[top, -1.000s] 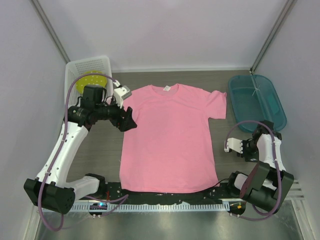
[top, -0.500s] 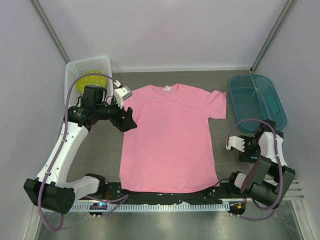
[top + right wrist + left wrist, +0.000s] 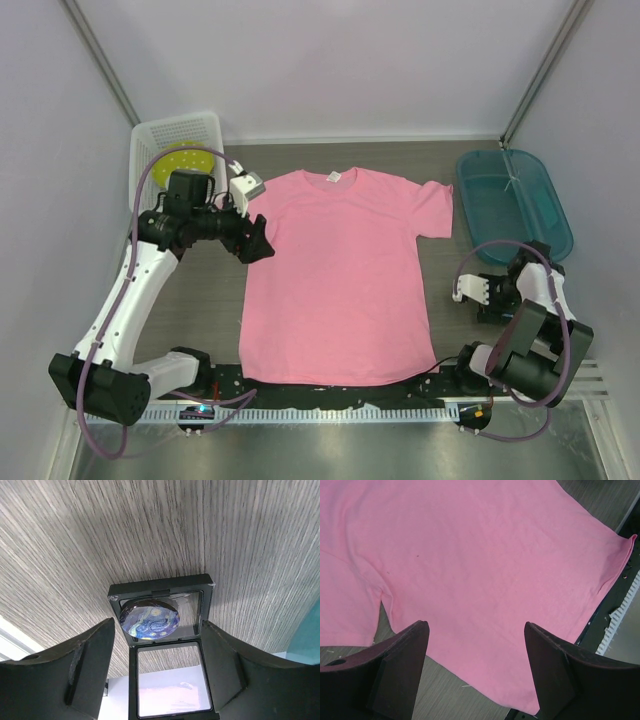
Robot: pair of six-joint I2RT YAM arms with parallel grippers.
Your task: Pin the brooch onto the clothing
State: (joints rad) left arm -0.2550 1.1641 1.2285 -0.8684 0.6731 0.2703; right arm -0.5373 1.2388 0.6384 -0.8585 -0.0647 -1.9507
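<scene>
Blue brooch sits in open black case, frame centre. Right gripper gapes astride it, empty; left gripper open over clothing. Pickup step: next, lower, pinch brooch edge.

Left arm is stretched forward; left gripper is turned rightward, jaws spread wide, nothing gripped. Right arm is folded near base; right gripper is spread wide, nothing gripped.

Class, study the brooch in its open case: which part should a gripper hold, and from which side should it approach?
Probably its round rim, pinched across opposite edges from above: the brooch lies face up in the open black case, whose frame blocks a sideways approach.
</scene>
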